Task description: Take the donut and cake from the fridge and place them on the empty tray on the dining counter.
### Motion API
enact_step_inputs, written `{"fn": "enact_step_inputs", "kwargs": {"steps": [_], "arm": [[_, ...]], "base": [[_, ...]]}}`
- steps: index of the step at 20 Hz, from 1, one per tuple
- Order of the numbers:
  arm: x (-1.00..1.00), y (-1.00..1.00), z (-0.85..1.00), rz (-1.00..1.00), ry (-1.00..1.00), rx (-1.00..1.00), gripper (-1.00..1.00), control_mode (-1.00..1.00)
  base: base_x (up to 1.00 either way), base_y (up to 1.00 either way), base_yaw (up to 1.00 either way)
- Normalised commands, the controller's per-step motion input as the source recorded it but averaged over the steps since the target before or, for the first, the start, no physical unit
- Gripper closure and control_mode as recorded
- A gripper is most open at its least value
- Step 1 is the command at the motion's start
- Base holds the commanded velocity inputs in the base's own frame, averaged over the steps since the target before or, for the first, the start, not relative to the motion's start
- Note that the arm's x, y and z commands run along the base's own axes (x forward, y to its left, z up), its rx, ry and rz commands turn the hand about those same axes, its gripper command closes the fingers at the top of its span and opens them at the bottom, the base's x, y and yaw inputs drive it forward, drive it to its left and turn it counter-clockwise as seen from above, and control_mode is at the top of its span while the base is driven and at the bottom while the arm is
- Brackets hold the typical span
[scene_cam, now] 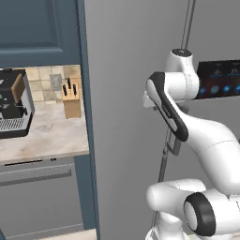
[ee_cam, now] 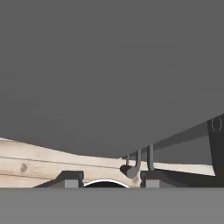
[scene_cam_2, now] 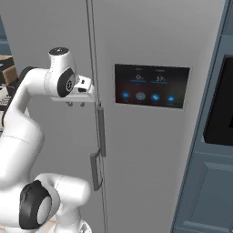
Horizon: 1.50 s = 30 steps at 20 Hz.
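Currently your gripper (scene_cam_2: 75, 104), jaws partly apart and gripping nothing, is hovering left of centre beside the closed fridge (scene_cam_2: 150, 41) handle (scene_cam_2: 101, 129); you are risking closing short of the bar.

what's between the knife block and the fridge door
In the left base view, a blue-grey cabinet panel stands between the knife block and the closed fridge door.

The grey fridge (ee_cam: 109, 74) door looms close, its bar handles (ee_cam: 175, 140) above wooden floor (ee_cam: 35, 166).
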Motion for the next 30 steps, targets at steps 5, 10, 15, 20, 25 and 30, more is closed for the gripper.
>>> {"fn": "enact_step_inputs", "kwargs": {"steps": [5,10,15,20,25,30], "arm": [[-0.34,0.0,0.03,0.0,-0.14,0.0,-1.0,-1.0],[-0.67,0.01,0.0,-0.02,-0.13,0.01,-1.0,-1.0],[-0.43,0.0,0.0,-0.03,-0.09,0.02,-1.0,-1.0],[-0.04,0.0,0.0,0.0,-0.05,0.0,-1.0,-1.0],[0.0,-0.02,0.0,0.0,0.0,0.0,-1.0,1.0],[0.0,0.0,0.0,0.0,0.0,0.0,-1.0,1.0]], "base": [[0.0,0.0,0.0],[0.0,0.0,0.0],[0.0,0.0,0.0],[0.0,0.0,0.0],[-0.51,-0.4,0.0],[-0.83,-0.43,0.0]]}}
